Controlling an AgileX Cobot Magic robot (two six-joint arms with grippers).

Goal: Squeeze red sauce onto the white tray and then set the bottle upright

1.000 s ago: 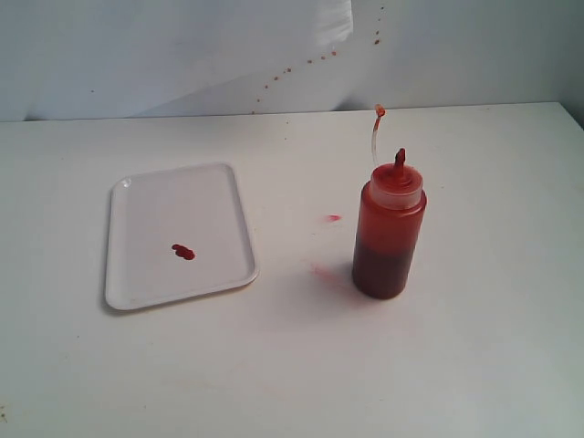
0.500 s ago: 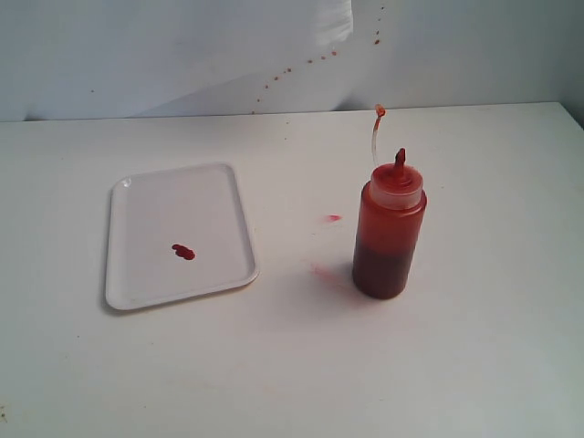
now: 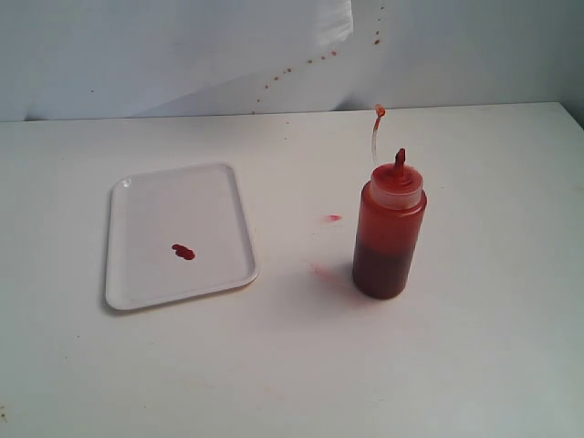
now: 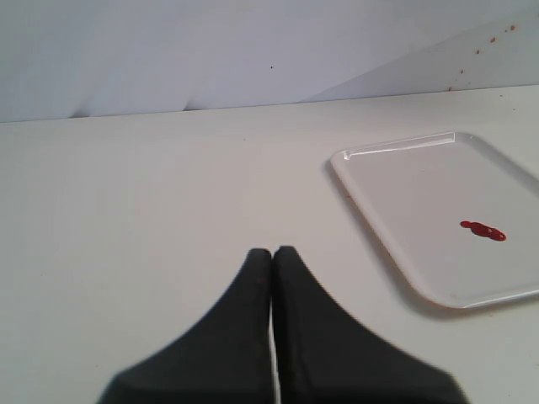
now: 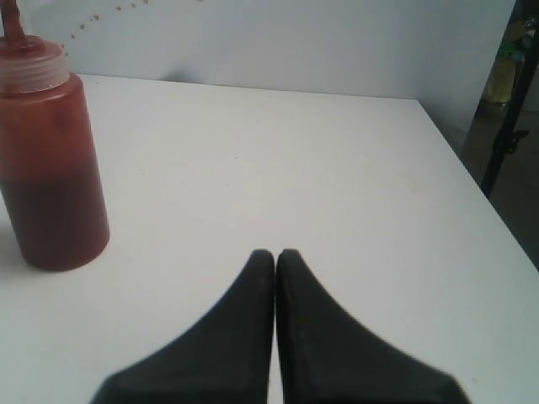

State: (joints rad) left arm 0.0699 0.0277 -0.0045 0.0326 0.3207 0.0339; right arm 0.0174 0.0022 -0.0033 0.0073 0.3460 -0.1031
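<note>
Since the white surface [image 3: 474, 365] carries everything, it comes first: pale and bare, with a faint pink smear [image 3: 333, 218] between the two task items. The white tray [image 3: 182, 196] lies flat on the left of the exterior view, well apart from the squeeze bottle [image 3: 388, 242]. The bottle stands upright on its base at the right, nozzle [image 3: 400, 161] up.

The left gripper [image 4: 273, 252] and the right gripper [image 5: 275, 254] are both closed, jaws pressed together, holding nothing. The right one is near the bottle but clear of it.

A small blob of red sauce [image 3: 183, 252] sits on the tray floor. Both parts of the task look done, so the sound course, I judge, is to keep both arms away from the bottle, lest a nudge tip it. No brand, label or writing is readable anywhere.
</note>
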